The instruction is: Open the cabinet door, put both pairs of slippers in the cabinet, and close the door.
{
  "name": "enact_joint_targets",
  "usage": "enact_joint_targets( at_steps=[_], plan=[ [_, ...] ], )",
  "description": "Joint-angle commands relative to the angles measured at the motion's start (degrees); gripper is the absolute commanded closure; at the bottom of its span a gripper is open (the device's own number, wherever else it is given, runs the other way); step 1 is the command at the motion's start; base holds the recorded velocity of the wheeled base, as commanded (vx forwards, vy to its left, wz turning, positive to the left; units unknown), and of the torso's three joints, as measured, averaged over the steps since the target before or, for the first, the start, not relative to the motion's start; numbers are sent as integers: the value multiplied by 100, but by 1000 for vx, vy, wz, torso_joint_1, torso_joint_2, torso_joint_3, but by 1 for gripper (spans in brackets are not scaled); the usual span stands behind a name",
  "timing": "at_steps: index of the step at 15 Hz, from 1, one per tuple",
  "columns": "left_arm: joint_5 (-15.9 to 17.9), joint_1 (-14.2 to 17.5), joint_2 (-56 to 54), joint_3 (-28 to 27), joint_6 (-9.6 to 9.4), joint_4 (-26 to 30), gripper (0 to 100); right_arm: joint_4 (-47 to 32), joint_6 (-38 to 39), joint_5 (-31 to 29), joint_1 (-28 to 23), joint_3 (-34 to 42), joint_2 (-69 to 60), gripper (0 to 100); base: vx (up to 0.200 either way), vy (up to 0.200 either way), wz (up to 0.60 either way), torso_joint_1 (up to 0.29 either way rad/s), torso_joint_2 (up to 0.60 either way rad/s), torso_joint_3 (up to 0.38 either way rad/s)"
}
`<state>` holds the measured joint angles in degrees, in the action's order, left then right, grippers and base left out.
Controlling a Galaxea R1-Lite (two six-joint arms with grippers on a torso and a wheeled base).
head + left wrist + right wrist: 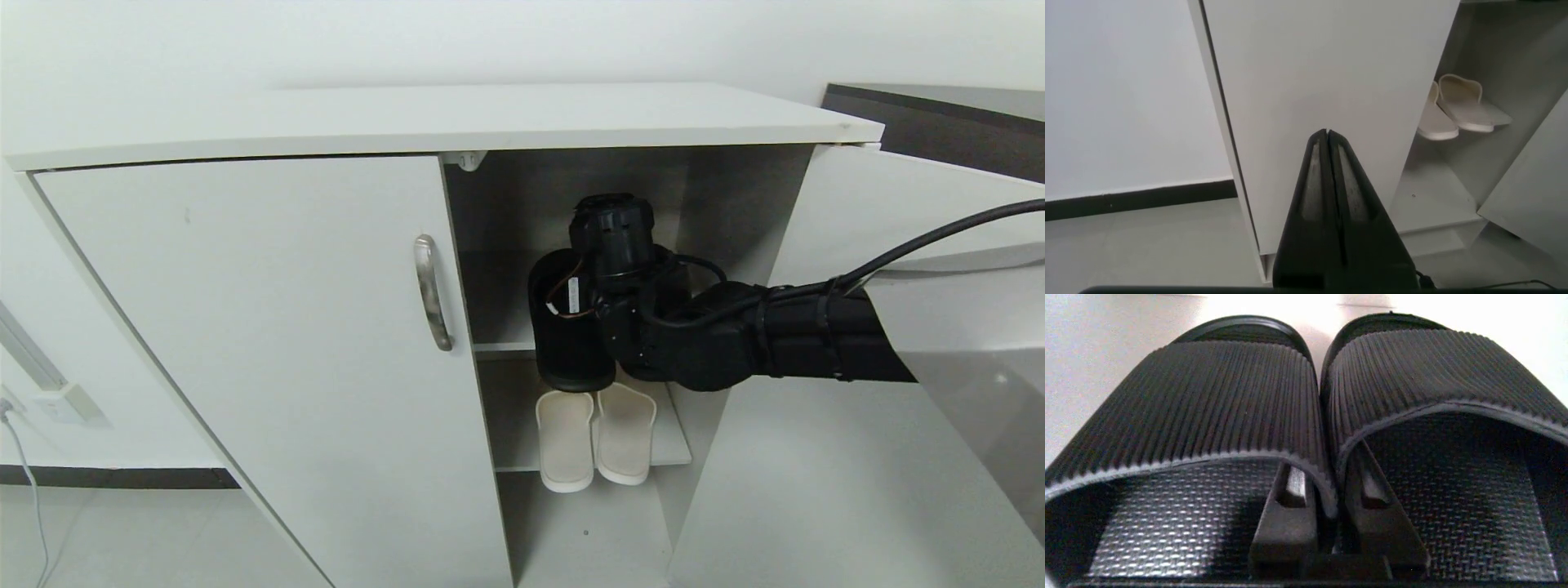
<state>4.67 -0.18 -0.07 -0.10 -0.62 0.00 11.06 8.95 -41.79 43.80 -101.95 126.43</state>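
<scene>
Inside the open right half of the cabinet (490,114), the black slippers (571,359) hang off the end of the right arm (784,335). The slipper that shows hangs lengthwise, with its rounded lower end in front of the edge of the upper shelf (498,347). Seen from the right wrist, the pair (1241,400) lies side by side with ribbed straps touching along the middle. The right claw (1327,514) pinches them there, one finger (1288,510) under each strap and the two meeting inner edges squeezed between (the tips themselves are hidden beneath the straps). One level down, the white slippers (567,441) sit together on the lower shelf (669,449), flat and parallel, their near ends sticking out just past the shelf's front edge; the left wrist view shows them (1458,106) the same way. The right door (816,490) stands swung wide, while the left door (245,327) is closed, its metal handle (433,292) upright near the inner edge. The left claw (1328,163) hovers outside the cabinet, in front of that closed door and above the floor (1143,245), its fingers pressed together with nothing between them. A wall socket (57,402) sits low on the wall to the cabinet's left.
</scene>
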Motion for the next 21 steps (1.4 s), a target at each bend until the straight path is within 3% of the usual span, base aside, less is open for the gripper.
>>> enact_joint_targets(
  at_steps=[1, 5, 14, 15, 21],
  plan=[
    [-1, 1, 7, 1, 1, 0, 100, -165, 2, 22, -47, -378, 180, 100, 0, 0, 0, 0, 0, 0],
    [-1, 1, 7, 1, 1, 0, 100, -200, 10, 22, -135, -730, 347, 100, 0, 0, 0, 0, 0, 0],
    [-89, 1, 7, 1, 1, 0, 100, -306, -16, 162, -188, -739, 347, 100, 0, 0, 0, 0, 0, 0],
    [-89, 1, 7, 1, 9, 0, 100, -306, -16, 162, -196, -721, 347, 0, 0, 0, 0, 0, 0, 0],
    [-115, 1, 7, 1, 9, 0, 100, -280, 19, 92, -91, -264, 13, 0, 0, 0, 0, 0, 0, 0]
  ],
)
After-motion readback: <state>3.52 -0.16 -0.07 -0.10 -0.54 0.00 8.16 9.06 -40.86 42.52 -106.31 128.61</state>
